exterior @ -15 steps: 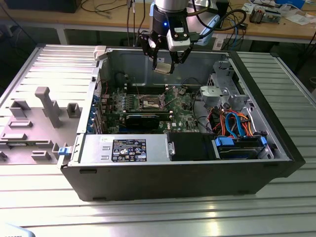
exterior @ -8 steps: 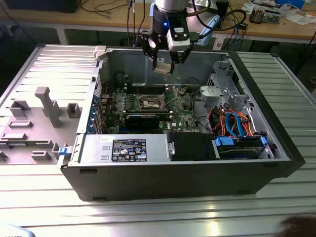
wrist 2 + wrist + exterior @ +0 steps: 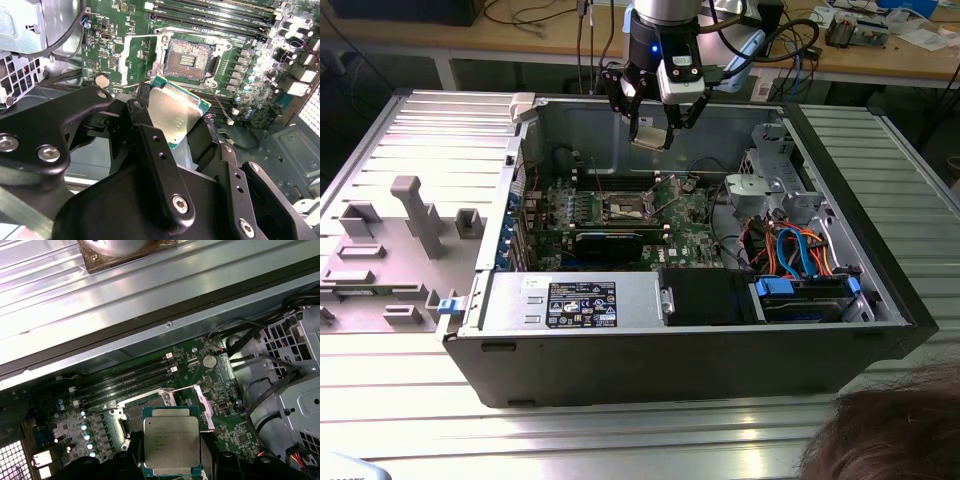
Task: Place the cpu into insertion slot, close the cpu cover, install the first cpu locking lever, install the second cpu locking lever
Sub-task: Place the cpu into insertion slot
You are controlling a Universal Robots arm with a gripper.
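My gripper [image 3: 650,122] hangs over the back of the open computer case, shut on the cpu [image 3: 648,136]. In both wrist views the cpu [image 3: 177,115] [image 3: 171,442] sits flat between the black fingers [image 3: 150,137], silvery top showing. The insertion slot [image 3: 189,60] lies open on the green board below and ahead of the chip, its tan contact field bare. It shows in the exterior view as a small square socket [image 3: 625,208], nearer the camera than the gripper. The cpu cover [image 3: 124,60] appears swung open beside the slot. The chip partly hides the slot [image 3: 136,416] in the first wrist view.
Long black memory slots [image 3: 210,15] run along the slot. A drive cage with orange and blue cables [image 3: 798,250] fills the case at the exterior view's right. A black block [image 3: 705,295] sits at the case front. A grey fixture tray [image 3: 390,240] lies outside. A person's hair [image 3: 890,430] shows in the corner.
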